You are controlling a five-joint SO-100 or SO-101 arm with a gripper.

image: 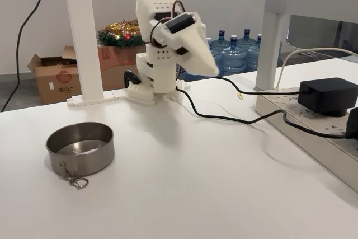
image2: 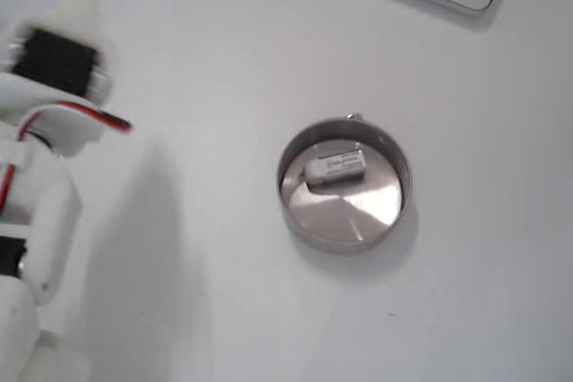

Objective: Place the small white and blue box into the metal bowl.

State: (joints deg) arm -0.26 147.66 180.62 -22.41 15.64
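The small white and blue box [image2: 337, 167] already lies flat inside the metal bowl [image2: 394, 212], toward the rim nearest the chain clip in the top-down fixed view, so the placing itself looks done and what remains, by my reading, is a clean retreat. In the side fixed view the bowl [image: 84, 158] stands on the white bench [image: 196, 183] with its keyring [image: 78, 182] trailing in front, well apart from the arm, which is folded up over its base. The fingers [image: 208, 65] hang blurred in that view, pointing down to the right, and I cannot tell whether they are parted or closed. To finish well the arm should stay high and clear of the bowl, avoid the black cable [image: 224, 117] running across the bench, and settle without jolting the surface, since the light bowl could slide
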